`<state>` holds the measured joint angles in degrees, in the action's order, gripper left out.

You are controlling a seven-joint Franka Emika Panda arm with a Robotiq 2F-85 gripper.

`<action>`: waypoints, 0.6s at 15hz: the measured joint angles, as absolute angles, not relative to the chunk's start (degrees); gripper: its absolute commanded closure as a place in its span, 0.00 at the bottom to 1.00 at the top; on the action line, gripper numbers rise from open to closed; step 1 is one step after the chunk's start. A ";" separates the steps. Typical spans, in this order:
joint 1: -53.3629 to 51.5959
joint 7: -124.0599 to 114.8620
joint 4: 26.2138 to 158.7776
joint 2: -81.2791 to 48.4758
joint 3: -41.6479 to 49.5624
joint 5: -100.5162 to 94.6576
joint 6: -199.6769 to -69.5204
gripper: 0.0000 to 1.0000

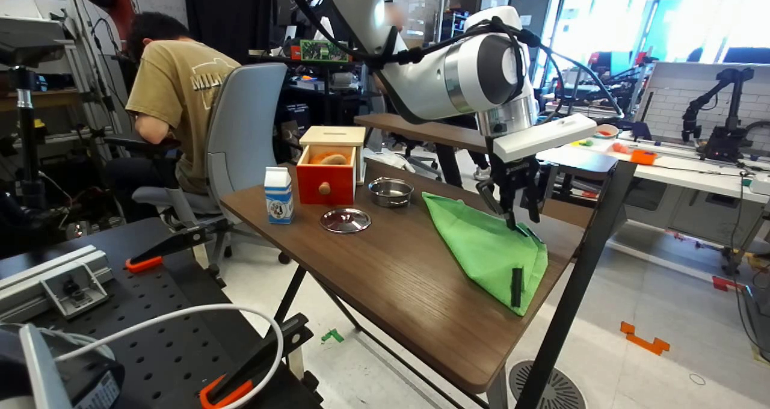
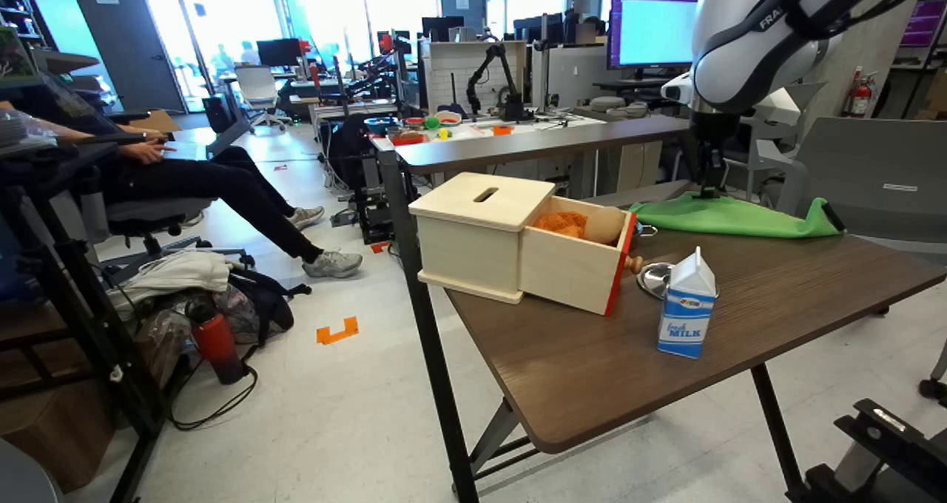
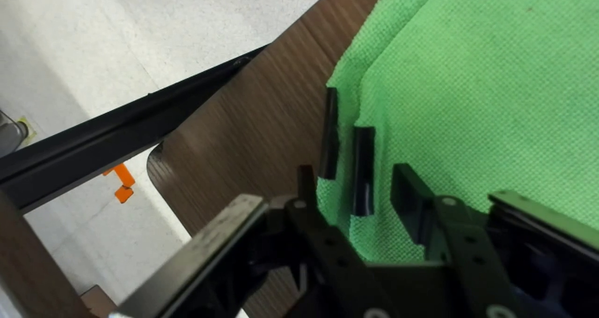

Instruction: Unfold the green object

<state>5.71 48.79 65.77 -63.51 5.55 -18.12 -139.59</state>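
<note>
The green cloth [image 1: 472,228] lies folded on the brown table and shows in both exterior views [image 2: 732,216]. In the wrist view the cloth [image 3: 477,98] has two layered edges, each with a black strip: an outer strip [image 3: 329,135] and an inner strip [image 3: 364,173]. Another black strip [image 1: 516,287] sits near the cloth's front corner in an exterior view. My gripper [image 3: 353,173] is open, with its fingers on either side of the strips and nothing clamped. In both exterior views the gripper [image 1: 522,218] points down at the cloth's edge [image 2: 708,190]. Fingertip contact is unclear.
On the table [image 1: 385,276] stand a wooden box with an open red drawer [image 1: 326,183], a milk carton [image 1: 279,195], a metal pot [image 1: 391,191] and a metal lid [image 1: 346,220]. A black frame post [image 1: 577,289] rises beside the table edge near the cloth.
</note>
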 measured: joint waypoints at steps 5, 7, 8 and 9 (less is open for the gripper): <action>5.64 48.69 65.77 -63.51 5.55 -18.14 -139.67 0.67; 5.63 48.68 65.77 -63.51 5.55 -18.15 -139.70 0.66; 5.63 48.67 65.77 -63.51 5.55 -18.15 -139.71 0.65; 5.63 48.67 65.77 -63.51 5.55 -18.19 -139.72 0.64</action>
